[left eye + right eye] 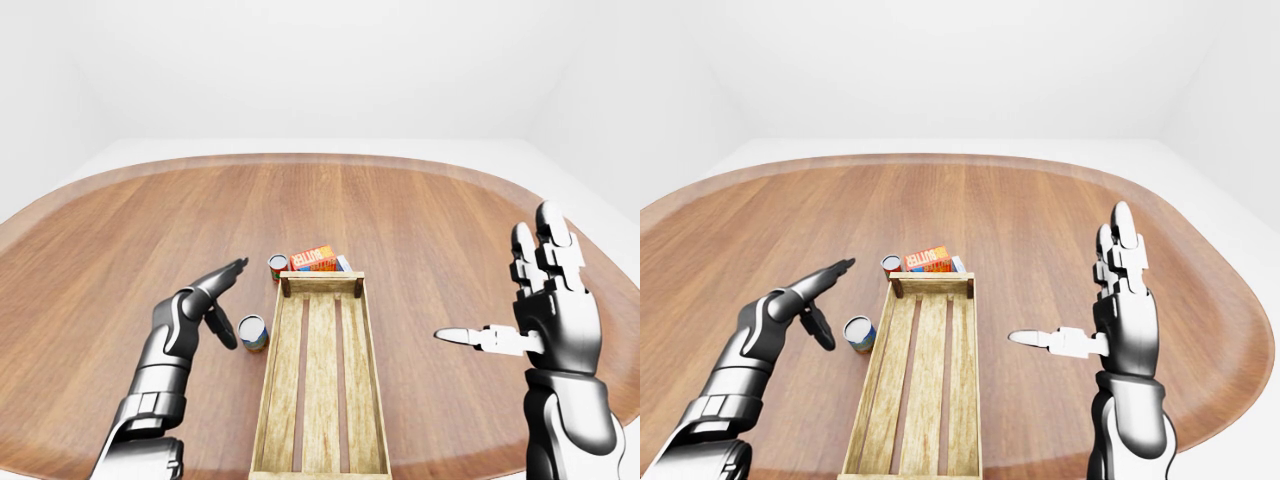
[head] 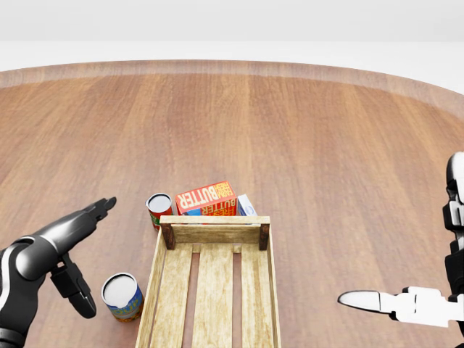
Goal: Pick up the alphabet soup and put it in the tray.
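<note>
Because two cans stand close together left of the tray (image 2: 215, 220), the likeliest slip is closing on the wrong one: the red-labelled can (image 2: 159, 209) sits at the tray's top-left corner, touching the butter box (image 2: 207, 196), while the blue-labelled can (image 2: 122, 296), which I take for the alphabet soup, stands nearer the left hand (image 2: 64, 250). A careless reach could topple either across the counter (image 2: 326, 145). Left fingers (image 2: 93, 211) are spread, empty, right beside the soup. The right hand (image 1: 545, 310) is open, well apart.
</note>
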`<state>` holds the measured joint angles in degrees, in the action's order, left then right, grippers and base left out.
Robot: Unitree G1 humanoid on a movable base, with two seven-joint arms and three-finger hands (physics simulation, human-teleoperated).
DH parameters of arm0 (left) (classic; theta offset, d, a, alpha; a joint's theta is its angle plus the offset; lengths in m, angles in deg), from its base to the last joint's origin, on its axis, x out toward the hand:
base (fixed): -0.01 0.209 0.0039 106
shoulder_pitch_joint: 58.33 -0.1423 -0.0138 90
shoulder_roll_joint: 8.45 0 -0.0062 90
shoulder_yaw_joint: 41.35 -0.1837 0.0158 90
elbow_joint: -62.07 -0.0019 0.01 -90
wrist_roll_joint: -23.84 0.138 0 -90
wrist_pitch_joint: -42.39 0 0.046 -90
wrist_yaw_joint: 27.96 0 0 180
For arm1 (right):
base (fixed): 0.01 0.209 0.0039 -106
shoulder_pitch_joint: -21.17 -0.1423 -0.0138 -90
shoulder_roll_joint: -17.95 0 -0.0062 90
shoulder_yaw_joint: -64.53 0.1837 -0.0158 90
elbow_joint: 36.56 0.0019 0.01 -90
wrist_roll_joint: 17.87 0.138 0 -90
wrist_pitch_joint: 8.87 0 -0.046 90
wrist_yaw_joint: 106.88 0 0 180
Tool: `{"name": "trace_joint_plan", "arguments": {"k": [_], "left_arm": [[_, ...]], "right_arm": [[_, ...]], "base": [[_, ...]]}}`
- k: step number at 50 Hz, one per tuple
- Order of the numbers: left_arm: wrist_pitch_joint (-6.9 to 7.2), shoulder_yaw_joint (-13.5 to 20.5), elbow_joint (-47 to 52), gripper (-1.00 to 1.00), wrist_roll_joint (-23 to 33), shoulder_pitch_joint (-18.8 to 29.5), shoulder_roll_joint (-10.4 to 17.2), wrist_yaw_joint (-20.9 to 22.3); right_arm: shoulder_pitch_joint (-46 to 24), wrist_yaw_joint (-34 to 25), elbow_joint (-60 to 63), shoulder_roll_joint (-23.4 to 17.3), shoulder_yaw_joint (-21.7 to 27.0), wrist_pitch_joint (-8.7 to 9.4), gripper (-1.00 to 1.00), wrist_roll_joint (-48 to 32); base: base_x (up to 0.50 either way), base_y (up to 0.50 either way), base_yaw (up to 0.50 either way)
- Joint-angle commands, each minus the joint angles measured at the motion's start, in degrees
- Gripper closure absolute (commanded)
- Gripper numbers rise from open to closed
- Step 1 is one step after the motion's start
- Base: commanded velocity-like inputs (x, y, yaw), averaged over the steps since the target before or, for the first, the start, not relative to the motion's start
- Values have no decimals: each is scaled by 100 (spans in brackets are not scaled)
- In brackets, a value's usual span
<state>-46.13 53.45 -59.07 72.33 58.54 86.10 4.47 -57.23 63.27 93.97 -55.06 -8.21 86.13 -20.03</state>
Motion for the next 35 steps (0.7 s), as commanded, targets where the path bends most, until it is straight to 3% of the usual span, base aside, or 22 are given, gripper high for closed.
{"name": "trace_joint_plan", "arguments": {"k": [1, 4, 13, 16, 19, 27, 35], "left_arm": [[-108, -123, -696, -100, 70, 235, -88, -121], [-225, -203, -1111, -100, 108, 375, -80, -332], [-346, -343, -1749, -100, 156, 515, -152, -628], [-471, -410, -2177, -100, 212, 603, -155, -891], [-442, -427, -2270, -100, 201, 650, -165, -932], [-184, -474, -2132, -100, 174, 479, -275, -774], [-255, -514, -2290, -100, 200, 506, -303, -863]], "right_arm": [[29, -10, -11, 7, 36, 0, -98, -2], [21, -11, -47, 15, 40, 0, -98, 5], [-17, 1, -109, -9, 33, 0, -98, 29], [-33, 16, -117, -18, 21, 0, -98, 13], [-41, 26, -116, -24, -7, 0, -98, -6], [-4, 17, -62, -13, -7, 0, -98, -1], [14, -5, -62, -3, 27, 0, -98, 30]], "base": [[0, 0, 0], [0, 0, 0], [0, 0, 0], [0, 0, 0], [0, 0, 0], [0, 0, 0], [0, 0, 0]]}}
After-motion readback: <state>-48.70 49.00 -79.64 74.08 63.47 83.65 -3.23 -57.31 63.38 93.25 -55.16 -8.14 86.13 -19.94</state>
